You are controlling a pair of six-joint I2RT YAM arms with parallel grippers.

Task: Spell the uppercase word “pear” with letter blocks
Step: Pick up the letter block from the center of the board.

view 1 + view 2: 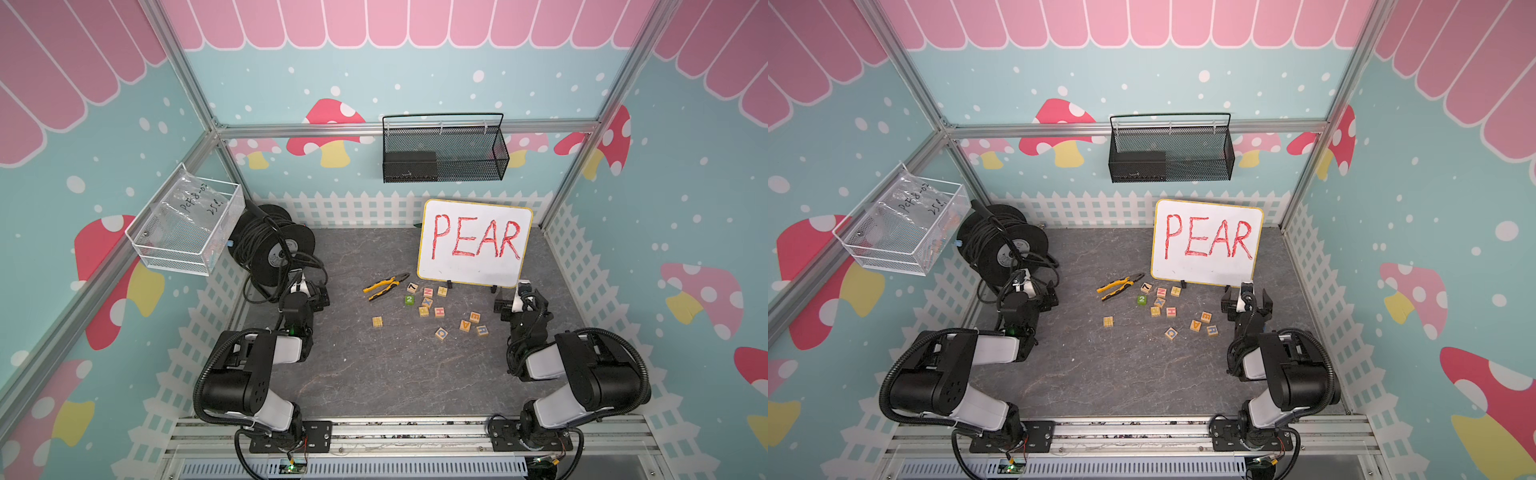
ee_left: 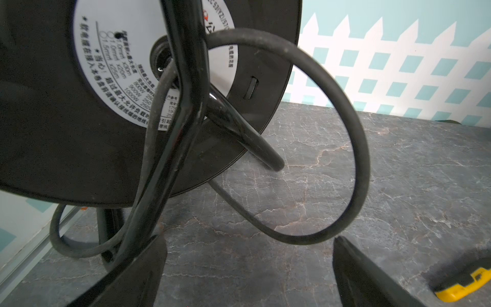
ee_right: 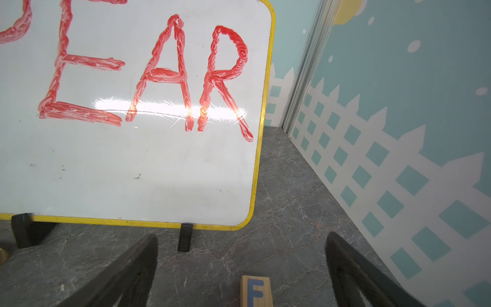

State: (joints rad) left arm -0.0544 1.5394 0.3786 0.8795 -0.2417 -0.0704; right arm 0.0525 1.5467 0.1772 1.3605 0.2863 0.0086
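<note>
Currently my left gripper [image 2: 245, 255] and right gripper [image 3: 241, 244] gape empty; the left could snag the cable loop [image 2: 362, 154] just ahead, the right topple the whiteboard [image 3: 159, 164] ahead.

You will find twelve natural-wood cubes lying flat on the table [image 1: 374, 374], not in a row. The orange E block [image 1: 475, 317], orange A block [image 1: 465, 325] and blue R block [image 1: 482, 330] sit close together toward the right edge. The yellow P block [image 1: 424, 311] lies apart, nearer centre.

Thirteen small blocks [image 1: 439, 311], one pliers [image 1: 385, 286], one whiteboard [image 1: 473, 266], one cable reel [image 1: 272, 245], two wire baskets [image 1: 444, 153].
</note>
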